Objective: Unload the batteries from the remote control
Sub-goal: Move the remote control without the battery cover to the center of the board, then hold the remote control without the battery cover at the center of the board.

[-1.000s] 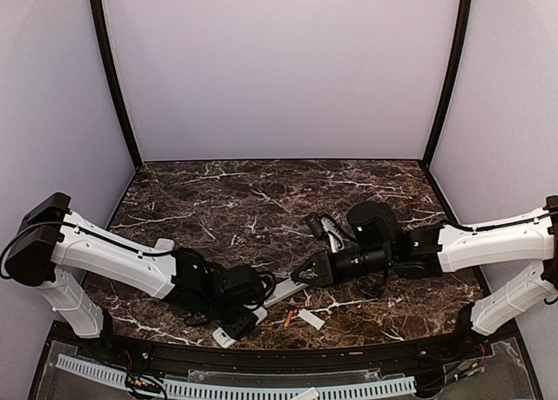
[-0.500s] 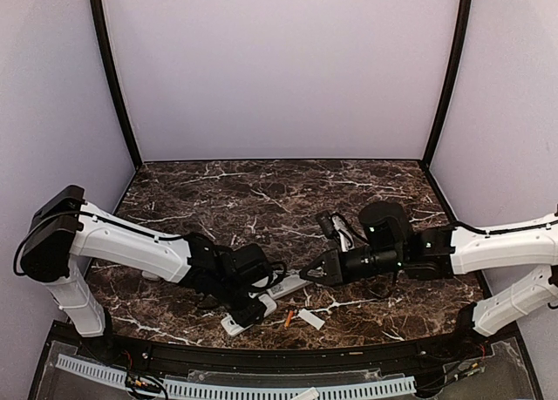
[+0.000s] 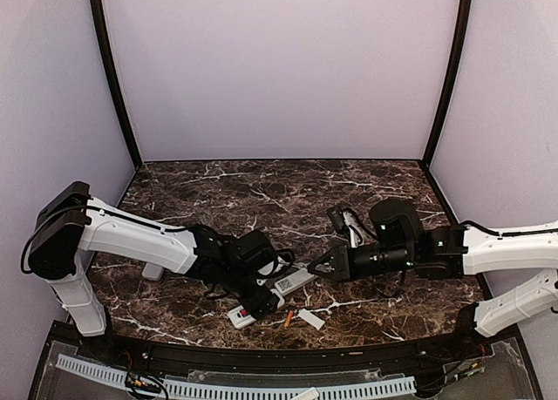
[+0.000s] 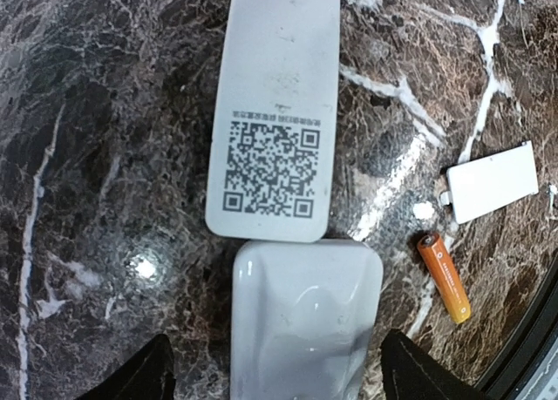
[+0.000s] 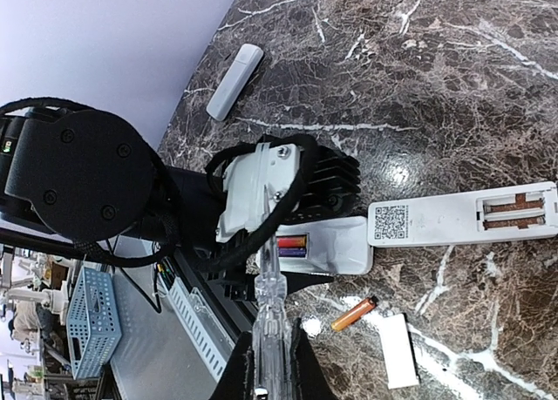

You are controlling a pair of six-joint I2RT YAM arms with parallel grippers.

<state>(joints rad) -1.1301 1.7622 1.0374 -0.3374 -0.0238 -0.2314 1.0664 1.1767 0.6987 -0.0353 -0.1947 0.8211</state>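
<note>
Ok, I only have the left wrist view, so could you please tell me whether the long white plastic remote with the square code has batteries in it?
Observer: No. In the right wrist view the long white plastic remote has its battery bay open, and both slots look empty.
Operator: Thank you. What is the right gripper doing?
Observer: The right gripper is shut on a thin clear plastic tool.
Operator: Does anything lie outside my frame?
Observer: Yes, a small white bar-shaped piece lies alone near the left edge of the dark marble table.
</note>
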